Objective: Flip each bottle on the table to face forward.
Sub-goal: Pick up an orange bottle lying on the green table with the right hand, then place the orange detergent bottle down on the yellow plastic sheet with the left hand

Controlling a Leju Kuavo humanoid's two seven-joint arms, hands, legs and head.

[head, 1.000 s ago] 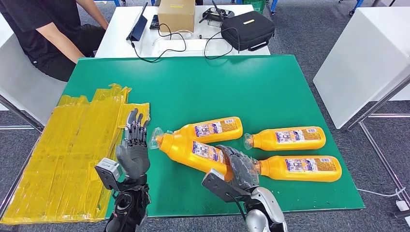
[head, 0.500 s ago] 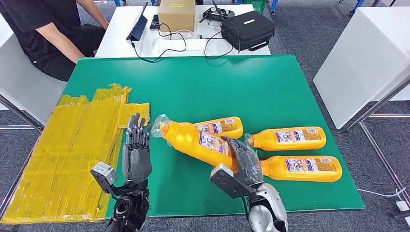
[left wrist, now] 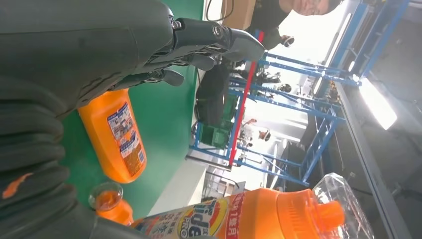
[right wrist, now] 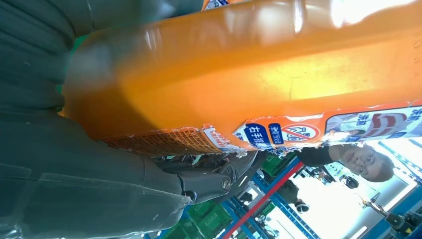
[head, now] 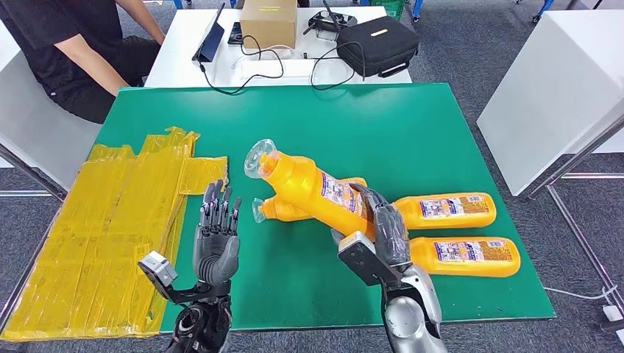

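My right hand [head: 384, 234] grips the base of an orange bottle [head: 313, 184] and holds it tilted above the green table [head: 412, 132], its clear cap [head: 259, 157] pointing up and to the left. The same bottle fills the right wrist view [right wrist: 259, 69] and its capped end shows in the left wrist view [left wrist: 278, 219]. A second bottle [head: 283, 209] lies beneath it. Two more bottles [head: 441, 210] [head: 463, 256] lie on their sides at the right. My left hand [head: 215, 239] stands upright and open to the left of the bottles, fingers apart, holding nothing.
Yellow plastic sheets [head: 103, 235] cover the table's left part. A person in black [head: 66, 51] sits at the far left. Behind the green table stands a white table [head: 176, 51] with a cardboard box [head: 268, 22], cables and a black bag [head: 377, 44].
My right hand has raised the gripped bottle off the table, cap end swinging up and away. My left hand has shifted slightly right and nearer.
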